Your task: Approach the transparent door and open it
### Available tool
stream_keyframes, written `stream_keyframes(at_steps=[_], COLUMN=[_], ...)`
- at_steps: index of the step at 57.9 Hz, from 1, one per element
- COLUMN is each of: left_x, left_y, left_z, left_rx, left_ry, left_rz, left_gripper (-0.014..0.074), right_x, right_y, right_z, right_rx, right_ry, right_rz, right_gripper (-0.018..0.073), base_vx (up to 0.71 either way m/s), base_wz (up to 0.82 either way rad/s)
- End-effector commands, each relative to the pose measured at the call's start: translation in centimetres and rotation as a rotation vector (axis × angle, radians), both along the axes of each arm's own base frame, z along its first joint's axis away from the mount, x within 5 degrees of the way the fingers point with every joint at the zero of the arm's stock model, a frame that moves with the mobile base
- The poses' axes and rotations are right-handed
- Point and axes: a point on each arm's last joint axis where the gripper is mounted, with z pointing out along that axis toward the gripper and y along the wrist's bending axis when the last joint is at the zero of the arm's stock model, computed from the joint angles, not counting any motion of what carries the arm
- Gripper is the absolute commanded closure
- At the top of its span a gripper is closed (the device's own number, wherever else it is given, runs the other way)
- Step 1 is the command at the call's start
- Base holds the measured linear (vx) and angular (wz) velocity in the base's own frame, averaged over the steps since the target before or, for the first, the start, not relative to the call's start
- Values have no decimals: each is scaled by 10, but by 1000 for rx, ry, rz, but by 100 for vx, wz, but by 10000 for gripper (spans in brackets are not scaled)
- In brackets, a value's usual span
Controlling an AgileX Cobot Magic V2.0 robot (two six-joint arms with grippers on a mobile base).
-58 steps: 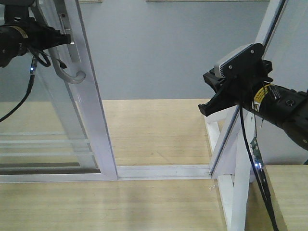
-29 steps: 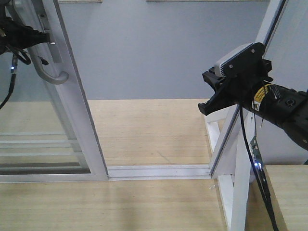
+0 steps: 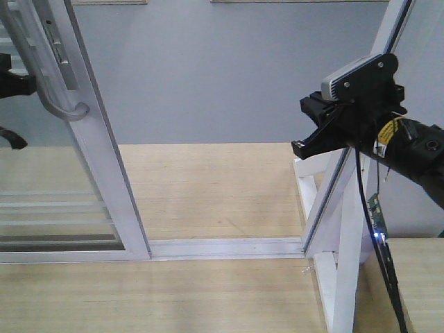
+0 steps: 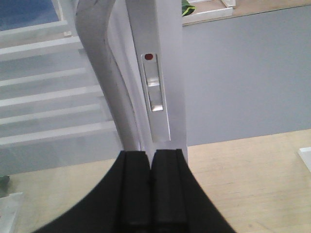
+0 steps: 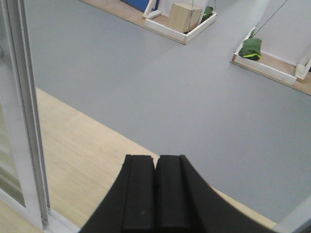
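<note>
The transparent door (image 3: pixel 104 163), clear glass in a glossy white frame, stands at the left with its curved silver-grey handle (image 3: pixel 61 104) on the right-hand edge. My left gripper (image 3: pixel 28 83) shows as a dark shape at the left border, just left of the handle. In the left wrist view this gripper (image 4: pixel 152 153) is shut, its tips clear of the door frame (image 4: pixel 160 58) and the handle (image 4: pixel 104 73). My right gripper (image 3: pixel 300 147) hangs at the right, apart from the door. Seen from the right wrist, it (image 5: pixel 155 158) is shut and holds nothing.
A white floor track (image 3: pixel 229 246) runs from the door to a fixed white-framed panel and its brace (image 3: pixel 343 236) at the right. Wooden floor (image 3: pixel 215 187) and grey floor lie beyond. Far off are trays with a box (image 5: pixel 183 17) and a green bundle (image 5: pixel 251 48).
The door has slid left with its handle, and the gap to the right frame is wider. My left gripper went left with it. The right gripper rose slightly.
</note>
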Motion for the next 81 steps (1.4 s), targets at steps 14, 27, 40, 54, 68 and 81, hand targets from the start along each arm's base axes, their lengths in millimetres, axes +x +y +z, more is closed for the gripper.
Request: stream_keyframes(at_steps=[14, 27, 40, 54, 68, 81], left_x=[-83, -130, -169, -188, -189, -189], left_y=[-3, -1, 2, 3, 3, 3], left_z=[-5, -37, -52, -46, -45, -45], left_rx=[38, -52, -115, -211, -235, -234], left_ry=[-178, -159, -202, -256, -272, -272], left_rz=[-54, -16, 22, 46, 46, 46], left_gripper=[576, 576, 594, 604, 603, 603], right_x=[-53, -112, -161, -175, -175, -175], right_y=[-29, -45, -64, -67, -69, -69], right_z=[70, 42, 17, 25, 23, 23], right_rx=[14, 111, 116, 142, 151, 151], right_ry=[-123, -139, -166, -261, -235, -235], right_rz=[-129, -132, -183, -171, -188, -188], right_gripper=[565, 565, 565, 565, 564, 565], base_vx=[0, 0, 0, 0, 0, 0], base_wz=[0, 0, 0, 0, 0, 0])
